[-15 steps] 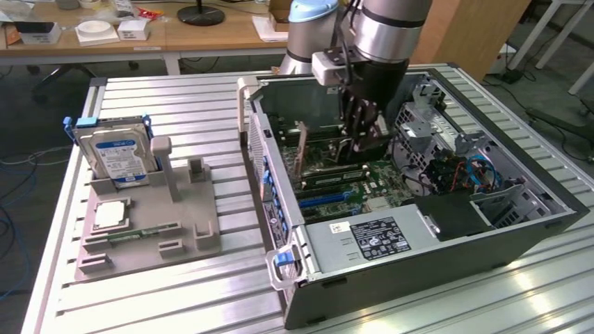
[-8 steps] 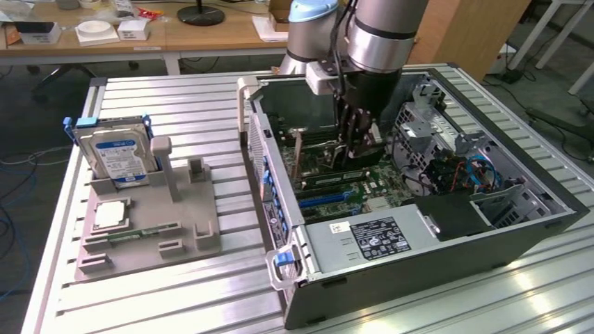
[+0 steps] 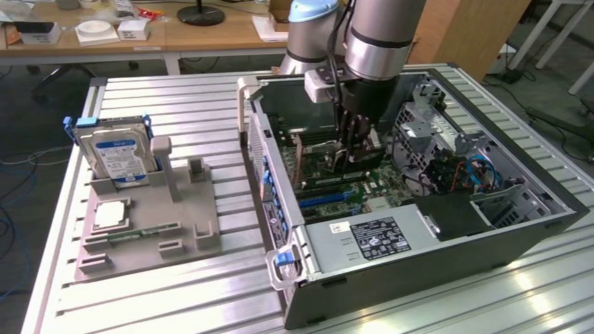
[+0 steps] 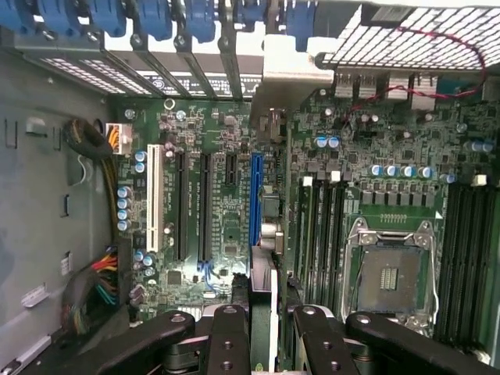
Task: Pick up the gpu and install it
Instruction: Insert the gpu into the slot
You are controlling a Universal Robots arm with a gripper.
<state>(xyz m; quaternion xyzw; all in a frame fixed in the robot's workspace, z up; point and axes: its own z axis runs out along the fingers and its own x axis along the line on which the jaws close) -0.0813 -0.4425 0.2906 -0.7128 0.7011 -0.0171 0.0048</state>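
Pincer (image 4: pixel 272 337) grips the gpu (image 4: pixel 264 287) edge-on over the blue slot (image 4: pixel 255 195) inside the case (image 3: pixel 483 254).

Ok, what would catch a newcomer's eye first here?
The robot arm plunges into the open computer case at the exterior view's right, its jaws gripping the gpu in line with the blue slot. At that view's left, a hard drive stands upright in a grey fixture.
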